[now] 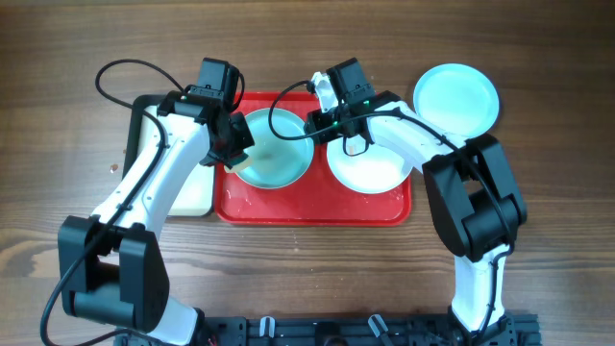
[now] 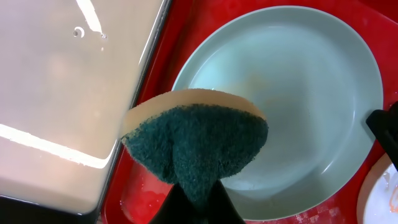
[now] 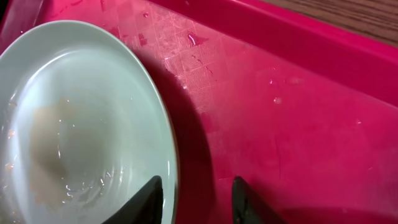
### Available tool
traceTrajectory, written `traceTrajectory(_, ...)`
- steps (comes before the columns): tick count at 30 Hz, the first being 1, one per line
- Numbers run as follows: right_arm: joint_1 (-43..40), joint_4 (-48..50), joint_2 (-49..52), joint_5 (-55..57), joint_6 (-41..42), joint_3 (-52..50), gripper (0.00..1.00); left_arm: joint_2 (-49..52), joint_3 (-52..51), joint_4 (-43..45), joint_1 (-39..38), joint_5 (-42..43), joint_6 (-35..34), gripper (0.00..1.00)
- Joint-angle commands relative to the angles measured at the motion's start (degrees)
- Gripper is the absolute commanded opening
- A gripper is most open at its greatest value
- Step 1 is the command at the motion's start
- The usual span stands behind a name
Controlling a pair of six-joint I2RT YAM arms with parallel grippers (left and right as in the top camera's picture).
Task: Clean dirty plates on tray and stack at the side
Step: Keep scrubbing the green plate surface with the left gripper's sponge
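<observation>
Open tray (image 3: 280, 124) floor runs between the plate (image 3: 81, 124) and the raised rim.

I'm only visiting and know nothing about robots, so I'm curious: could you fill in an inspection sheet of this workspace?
Surface: wooden table.
Job's things: red tray, wet, holding a pale-blue plate with faint smears and a white plate; another pale-blue plate on the table off its far right corner.
Clutter: black-rimmed cream tray left of the red tray.
Grippers: left pincer shut on a sponge over the pale-blue plate's edge; right pincer open, astride a plate's rim on the tray.
Cables: black cables looping above both arms.
Surroundings: black rail at the near edge.
</observation>
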Motion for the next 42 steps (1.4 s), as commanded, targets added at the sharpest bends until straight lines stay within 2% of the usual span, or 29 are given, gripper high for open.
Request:
traceTrajectory(1,0.5,0.2,0.9,-1.2,1.1,-0.2,0.36,-0.3,0.1,0.0,0.2,-1.0,-1.0,0.04)
traceTrajectory(4,0.7,0.3,0.9,-1.3,1.1,-0.2,0.28,-0.3,0.1,0.0,0.2,-1.0,-1.0,0.04)
traceTrajectory(12,2.3,0.3,0.9,-0.4,1.3,-0.2,0.19,-0.3,0.1,0.2,-0.1,-1.0,-1.0,0.04)
traceTrajectory(16,2.3,0.3,0.9,-0.4,1.5,-0.2,0.05,-0.3,0.1,0.2,-0.4,-1.0,-1.0,0.04)
traceTrajectory(26,2.3,0.3,0.9,-0.4,2.6,-0.2,0.04,0.8,0.1,0.6,-0.5,-1.0,-1.0,0.04)
traceTrajectory(42,2.3,0.3,0.9,-0.4,2.6,-0.2,0.04,14.1,0.1,5.2,-3.0,-2.4,-1.0,0.04)
